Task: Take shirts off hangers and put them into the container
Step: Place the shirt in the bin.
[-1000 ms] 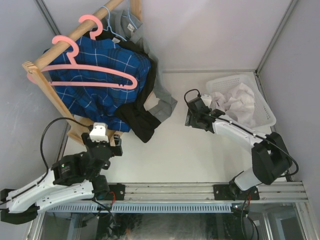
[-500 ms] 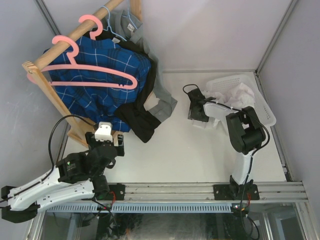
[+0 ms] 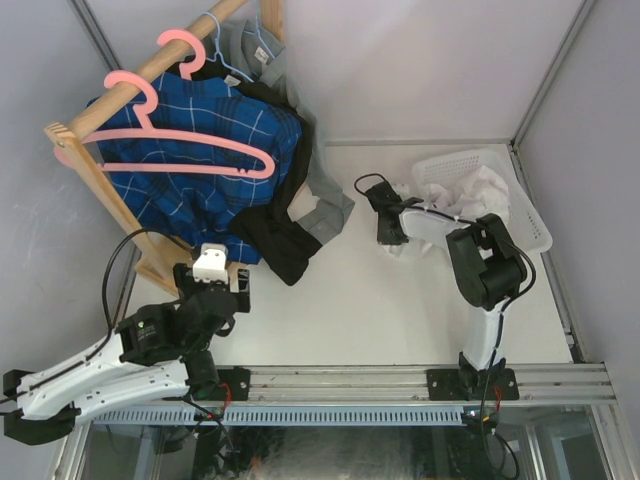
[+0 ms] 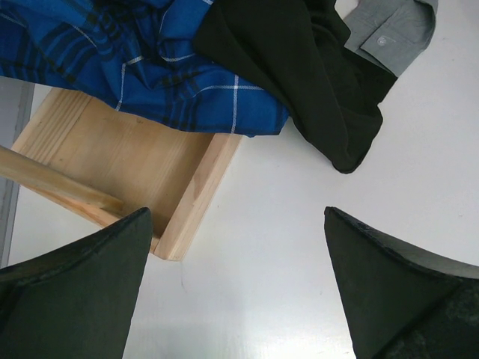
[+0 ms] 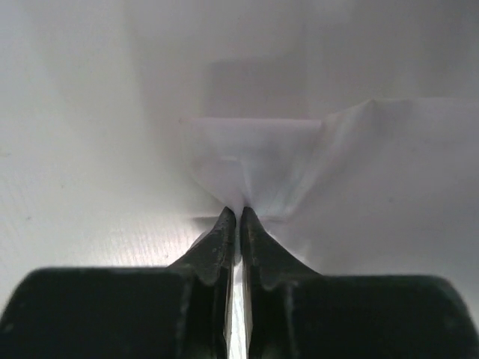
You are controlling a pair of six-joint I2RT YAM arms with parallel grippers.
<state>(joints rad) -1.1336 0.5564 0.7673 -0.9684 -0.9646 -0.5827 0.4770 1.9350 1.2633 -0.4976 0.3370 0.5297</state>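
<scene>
Right jaws pinch a corner of the white shirt on the bench, just left of the container.

Most of the white shirt lies heaped in the container at the bench's far right corner; one end spills over its left side onto the bench, and there the right jaws are pressed almost together on a thin raised fold. The left jaws are spread wide and hold nothing, hovering above the bench near the foot of the wooden rack at the left edge, where the blue plaid shirt, black shirt and grey shirt hang.
</scene>
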